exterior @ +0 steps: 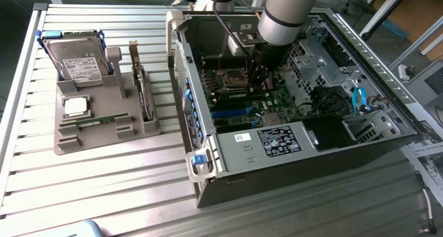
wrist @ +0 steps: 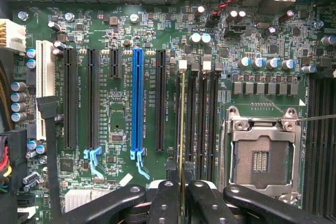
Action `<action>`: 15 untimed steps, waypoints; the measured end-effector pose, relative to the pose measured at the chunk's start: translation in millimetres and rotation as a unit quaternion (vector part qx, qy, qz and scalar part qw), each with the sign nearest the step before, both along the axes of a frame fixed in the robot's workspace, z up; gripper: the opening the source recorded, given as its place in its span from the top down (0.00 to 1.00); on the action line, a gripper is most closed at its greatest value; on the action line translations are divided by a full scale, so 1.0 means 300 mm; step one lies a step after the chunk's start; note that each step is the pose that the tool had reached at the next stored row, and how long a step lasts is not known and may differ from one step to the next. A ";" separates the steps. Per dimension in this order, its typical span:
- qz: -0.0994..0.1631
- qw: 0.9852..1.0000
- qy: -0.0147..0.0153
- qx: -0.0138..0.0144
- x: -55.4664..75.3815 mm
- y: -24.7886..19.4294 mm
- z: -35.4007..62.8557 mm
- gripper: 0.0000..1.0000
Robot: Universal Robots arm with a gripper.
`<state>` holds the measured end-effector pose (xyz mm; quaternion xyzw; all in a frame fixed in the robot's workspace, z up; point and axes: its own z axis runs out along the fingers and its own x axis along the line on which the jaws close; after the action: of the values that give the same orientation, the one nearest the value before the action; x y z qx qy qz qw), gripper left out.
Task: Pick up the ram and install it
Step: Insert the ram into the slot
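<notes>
The hand (wrist: 182, 188) pinches the ram (wrist: 182, 124), thin edge over the black slots (wrist: 202, 121). A chip socket (wrist: 261, 157) sits just beside. In the exterior view, a hard drive (exterior: 82, 66) stands at nine o'clock from the computer (exterior: 242, 155).

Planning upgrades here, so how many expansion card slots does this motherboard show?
6, side by side: white slot, first long black slot, second long black slot, short black slot, blue slot, third long black slot beside the memory slots. Some may be hidden.

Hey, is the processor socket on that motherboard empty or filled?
Empty: the processor socket shows bare contacts inside its metal frame, with no chip seated.
</notes>
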<state>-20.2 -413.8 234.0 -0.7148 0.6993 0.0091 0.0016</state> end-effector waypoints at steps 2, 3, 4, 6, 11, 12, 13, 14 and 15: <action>0.000 1.000 0.000 0.000 0.000 0.000 -0.002 0.87; 0.000 1.000 0.000 0.000 0.000 0.000 -0.003 0.87; 0.000 1.000 0.000 0.000 0.000 0.000 -0.005 0.87; 0.000 1.000 0.000 0.000 0.000 0.000 -0.008 0.87; 0.000 1.000 0.000 0.000 -0.016 0.000 -0.009 0.87; 0.000 1.000 0.000 0.000 -0.016 0.000 -0.009 0.87; 0.000 1.000 0.000 0.000 -0.016 0.000 -0.009 0.87; 0.000 1.000 0.000 0.000 -0.016 0.000 -0.009 0.87; 0.000 1.000 0.000 -0.001 -0.016 0.000 -0.009 0.87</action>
<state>-25.1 -413.8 231.3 -0.7147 0.6994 0.0088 0.0013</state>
